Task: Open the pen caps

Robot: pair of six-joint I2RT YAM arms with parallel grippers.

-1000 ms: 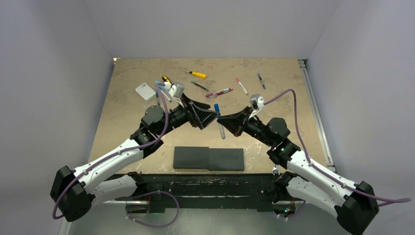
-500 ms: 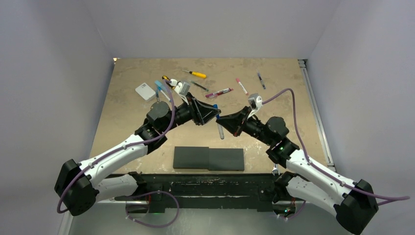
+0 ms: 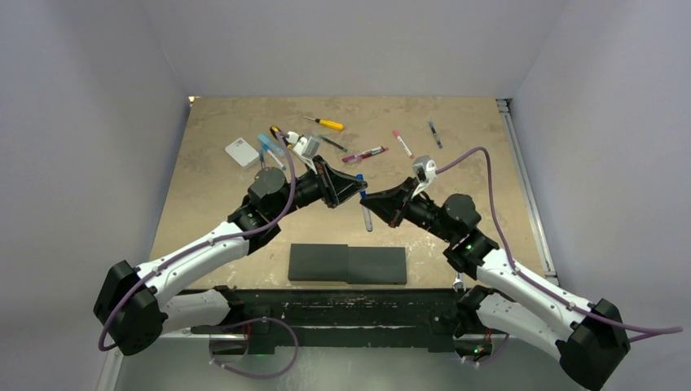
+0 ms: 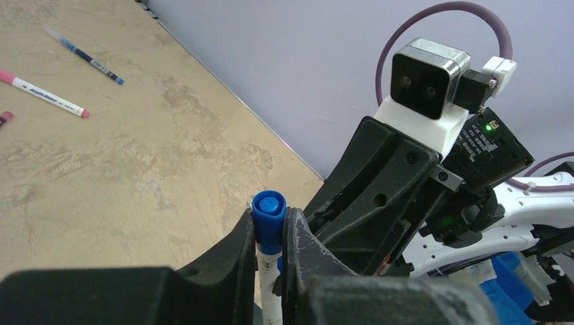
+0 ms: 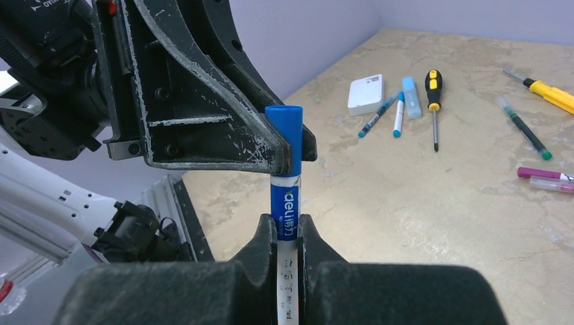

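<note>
The first uncapping is in hand. A thin marker pen with a white barrel and blue label (image 5: 285, 203) is held up off the tan tabletop (image 3: 212, 204), midway between the two arms. Its barrel is clamped by the right gripper (image 5: 288, 227), with the fingers drawn narrow just below the label. Its short blue cylindrical cap (image 4: 269, 215) is pinched by the left gripper (image 4: 269, 227), with the fingers pressed in on either side. The cap is judged not yet off, since it is seen seated on the barrel.

A straight pull along the pen's axis is called for next. The grippers should be drawn apart with both grips firm.

Now the count. Eight pens are made out: one held, seven lying on the far half of the table.
- Two light-blue-tipped pens (image 5: 379, 113) are seen beside one flat white box (image 5: 366, 93) and one small light-blue block (image 5: 411, 88).
- One dark green-tipped pen (image 5: 524, 128) is seen.
- Two magenta and pink pens (image 5: 541, 174) are seen side by side.
- One white pen with pink ends (image 4: 44, 95) is seen.
- One slim dark pen with a blue tip (image 4: 91, 59) is seen.

Two screwdrivers are counted: one yellow-handled screwdriver (image 3: 328, 124) and one black-and-yellow-handled screwdriver (image 5: 433, 88). Two dark grey slabs are seen at the near edge.
</note>
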